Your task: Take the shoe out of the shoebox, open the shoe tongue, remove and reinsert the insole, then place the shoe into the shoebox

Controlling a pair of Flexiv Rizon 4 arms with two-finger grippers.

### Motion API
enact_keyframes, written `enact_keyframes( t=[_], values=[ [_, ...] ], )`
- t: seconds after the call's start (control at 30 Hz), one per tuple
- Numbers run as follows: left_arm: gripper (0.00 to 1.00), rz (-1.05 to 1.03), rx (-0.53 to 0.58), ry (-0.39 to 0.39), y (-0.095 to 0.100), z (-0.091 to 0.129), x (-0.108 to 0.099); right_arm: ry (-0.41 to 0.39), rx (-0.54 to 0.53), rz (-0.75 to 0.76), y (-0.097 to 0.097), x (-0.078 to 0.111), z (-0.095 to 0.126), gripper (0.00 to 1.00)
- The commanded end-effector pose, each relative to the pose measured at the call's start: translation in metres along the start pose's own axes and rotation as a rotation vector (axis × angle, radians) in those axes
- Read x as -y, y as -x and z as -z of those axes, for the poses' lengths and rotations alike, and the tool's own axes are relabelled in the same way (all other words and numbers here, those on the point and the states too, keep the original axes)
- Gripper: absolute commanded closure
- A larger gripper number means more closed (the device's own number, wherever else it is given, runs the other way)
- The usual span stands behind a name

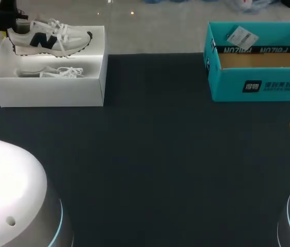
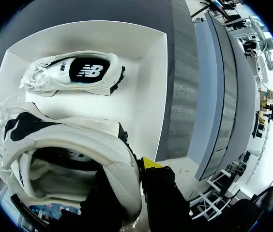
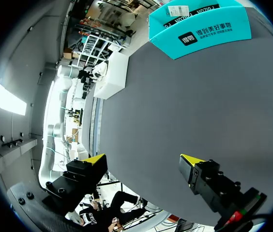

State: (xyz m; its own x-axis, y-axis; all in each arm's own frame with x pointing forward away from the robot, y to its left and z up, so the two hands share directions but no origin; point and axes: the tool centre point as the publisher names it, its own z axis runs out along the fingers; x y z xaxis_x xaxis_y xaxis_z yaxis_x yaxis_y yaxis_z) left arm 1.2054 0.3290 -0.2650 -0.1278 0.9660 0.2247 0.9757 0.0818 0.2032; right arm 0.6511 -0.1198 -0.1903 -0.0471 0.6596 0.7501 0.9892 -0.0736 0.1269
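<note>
Lowering the shoe into the shoebox is judged to be the step in hand. On the dark table [image 1: 155, 154] a white shoebox [image 1: 52, 92] is seen at the far left and a teal box [image 1: 258, 85] at the far right, well apart. The shoe [image 1: 50, 38] is held above the shoebox, sole down and about level, with the toe toward the teal box. A second shoe [image 1: 50, 72] is standing upright inside the shoebox.

The left gripper [image 1: 7, 31] is clamped on the heel. In the left wrist view one finger is placed inside the heel and the other outside. The right gripper [image 3: 144, 162] is spread wide above bare table, and nothing is held by it.

The shoe should be lowered into the free side of the shoebox, so that its laces are not caught on the second shoe. Only then should it be released. As only the heel is gripped, the toe may sag, so slow motion is advised.
</note>
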Motion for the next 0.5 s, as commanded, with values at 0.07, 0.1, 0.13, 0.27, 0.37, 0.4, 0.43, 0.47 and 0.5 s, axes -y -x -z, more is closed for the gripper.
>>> enact_keyframes(
  t=[0.07,0.1,0.13,0.27,0.37,0.4,0.43,0.47,0.5],
  values=[
    [1.0,0.004,-0.008,-0.012,0.006,-0.022,-0.011,0.002,0.002,0.0,0.0,0.002,0.0,0.0],
    [1.0,0.005,-0.009,-0.014,0.006,-0.025,-0.011,0.002,0.002,0.0,0.0,0.002,0.0,0.0],
    [1.0,0.007,-0.009,-0.014,0.006,-0.028,-0.011,0.002,0.002,0.0,0.0,0.002,0.0,0.0],
    [1.0,-0.006,-0.04,-0.008,0.009,-0.042,-0.009,0.002,0.002,0.0,0.0,0.002,0.0,0.0],
    [1.0,-0.014,-0.049,-0.005,0.013,-0.051,-0.004,0.002,0.002,0.0,0.0,0.002,0.0,0.0],
    [1.0,-0.014,-0.045,-0.009,0.014,-0.053,-0.003,0.002,0.002,0.0,0.0,0.002,0.0,0.0],
    [1.0,-0.014,-0.042,-0.011,0.014,-0.055,-0.001,0.002,0.002,0.0,0.0,0.002,0.0,0.0],
    [1.0,-0.017,-0.049,-0.013,0.016,-0.058,0.0,0.002,0.002,0.0,0.0,0.002,0.0,0.0],
    [1.0,-0.016,-0.052,-0.012,0.018,-0.06,0.002,0.002,0.002,0.0,0.0,0.002,0.0,0.0]
  ],
)
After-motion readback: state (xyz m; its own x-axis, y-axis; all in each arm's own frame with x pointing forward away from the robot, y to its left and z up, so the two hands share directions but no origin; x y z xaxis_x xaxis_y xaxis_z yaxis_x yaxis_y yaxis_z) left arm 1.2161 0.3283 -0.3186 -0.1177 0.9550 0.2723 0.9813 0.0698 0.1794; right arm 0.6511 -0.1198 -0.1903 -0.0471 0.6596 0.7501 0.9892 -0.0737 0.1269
